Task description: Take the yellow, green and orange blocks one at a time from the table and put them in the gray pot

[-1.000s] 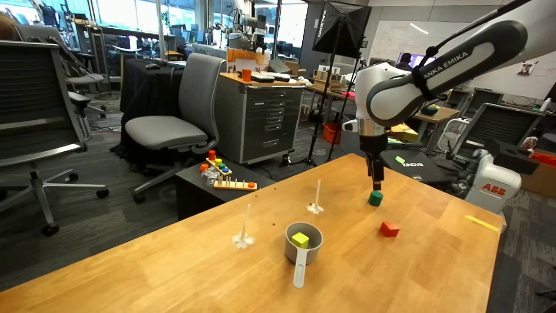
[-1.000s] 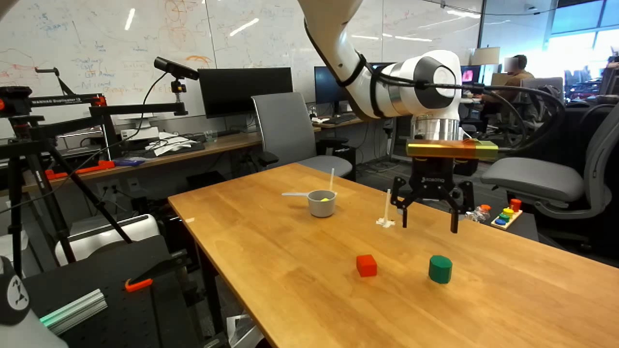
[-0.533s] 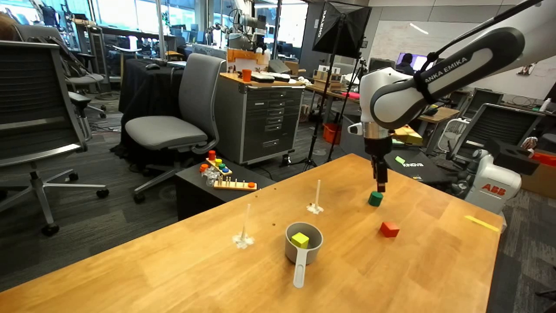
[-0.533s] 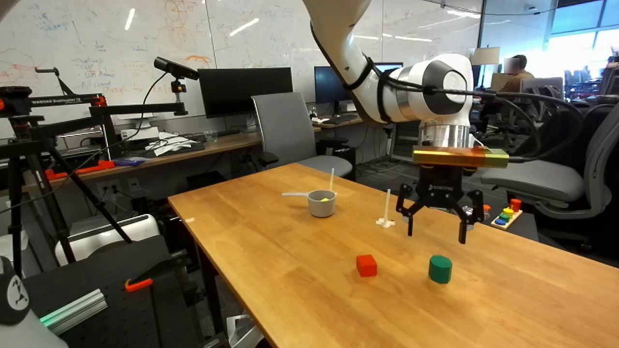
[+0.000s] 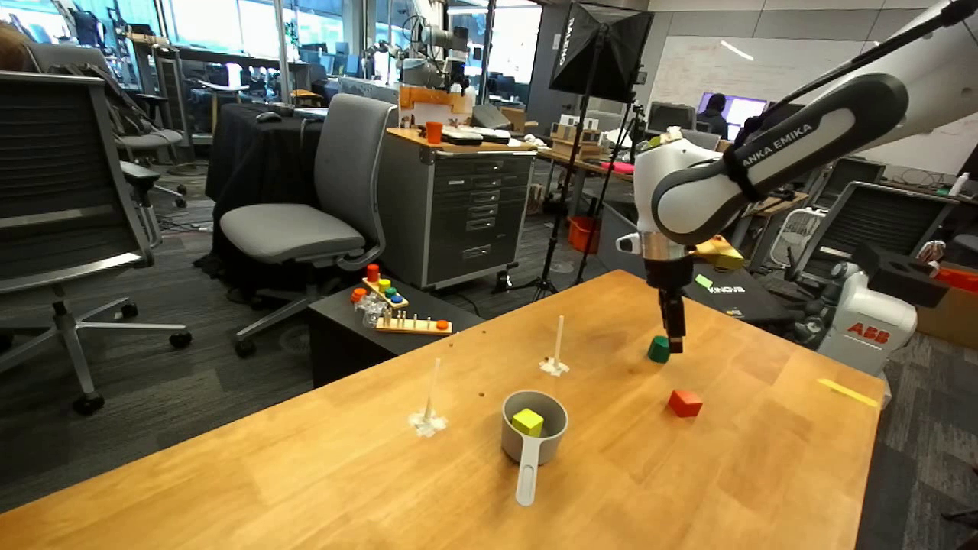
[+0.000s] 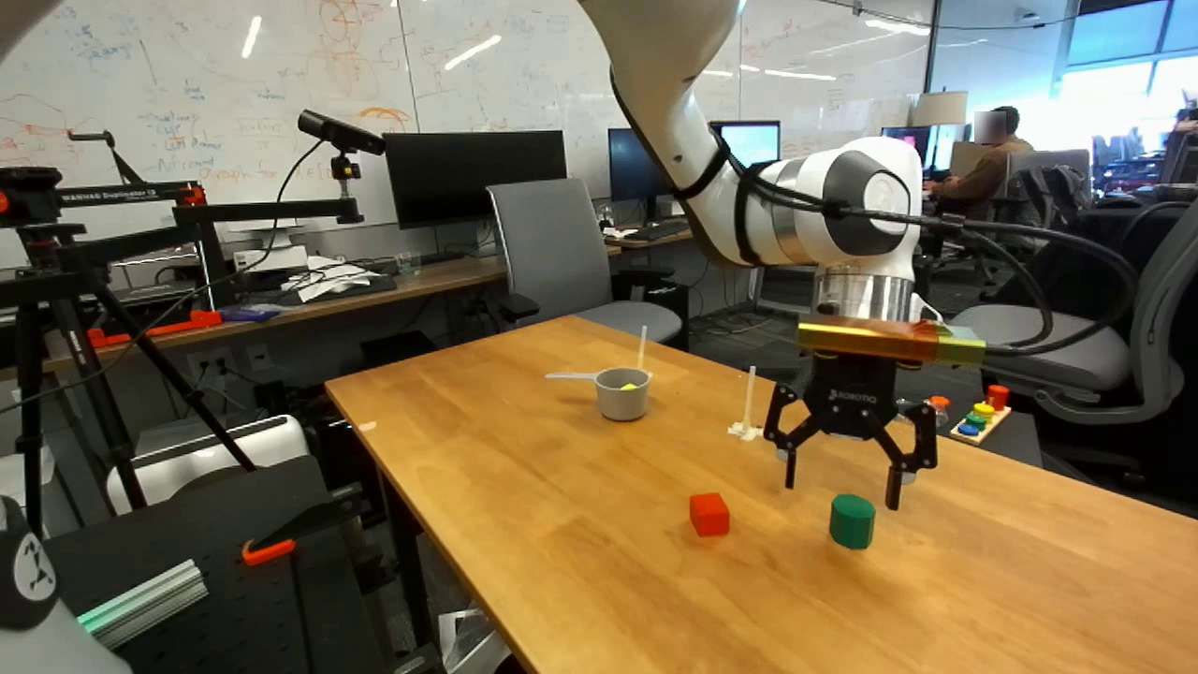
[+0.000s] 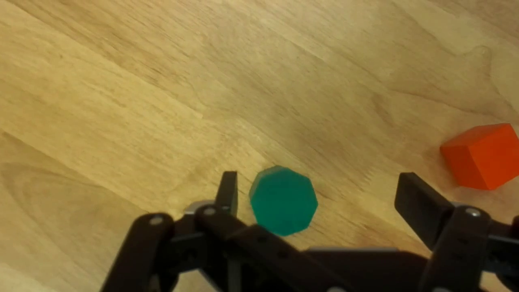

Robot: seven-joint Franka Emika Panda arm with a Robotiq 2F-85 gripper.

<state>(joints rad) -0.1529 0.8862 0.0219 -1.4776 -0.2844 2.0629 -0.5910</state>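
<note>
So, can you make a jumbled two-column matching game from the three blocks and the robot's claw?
1. yellow block
2. green block
3. orange block
4. gripper (claw)

A. open, above the table
B. on the table, at the wrist view's right edge
C. inside the gray pot
D. on the table, between the fingers in the wrist view

Pairs: 1C, 2D, 3B, 4A

- "ANKA EMIKA" ran along the robot arm [image 5: 829, 130].
- "ROBOTIQ" stood on the gripper [image 6: 841, 497].
- "ABB" marked a white machine [image 5: 867, 315].
- "KINOVA" marked a black case [image 5: 737, 304].
- "Duplicator" marked a black bar [image 6: 131, 195].
</note>
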